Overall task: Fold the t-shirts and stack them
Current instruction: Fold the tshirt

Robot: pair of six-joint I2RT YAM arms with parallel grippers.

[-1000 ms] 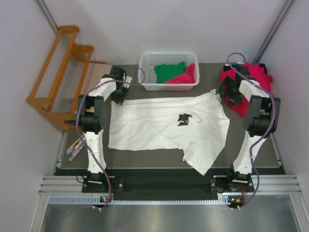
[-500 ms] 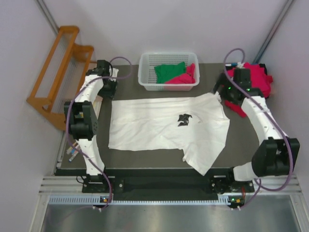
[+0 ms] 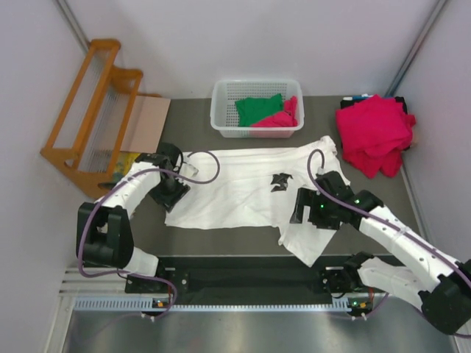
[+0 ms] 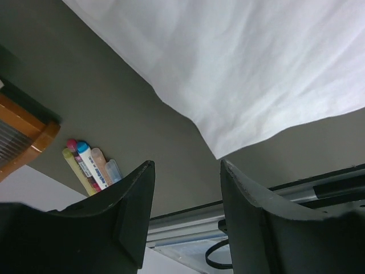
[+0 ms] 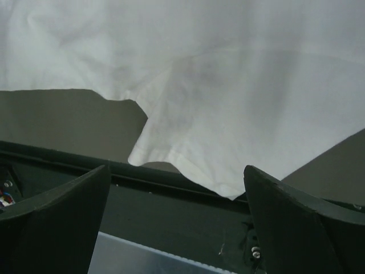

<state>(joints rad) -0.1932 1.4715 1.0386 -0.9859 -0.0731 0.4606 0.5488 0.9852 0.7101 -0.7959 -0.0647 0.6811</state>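
Looking across from the left, I see an orange wooden slatted rack [image 3: 88,118] standing beside the dark table [image 3: 221,239]. My left gripper [image 4: 186,165] has its jaws parted with nothing between them, by the near-left corner of the large white t-shirt with a small black print [image 3: 235,187], which lies spread flat mid-table. At the far edge, a white plastic lattice basket [image 3: 221,110] holds a green t-shirt [image 3: 257,109] and a crimson-pink t-shirt [image 3: 283,118]. My right gripper [image 5: 177,168] is spread wide and empty over the white shirt's near-right sleeve. A pile of crimson-pink t-shirts [image 3: 374,132] sits at the far-right corner.
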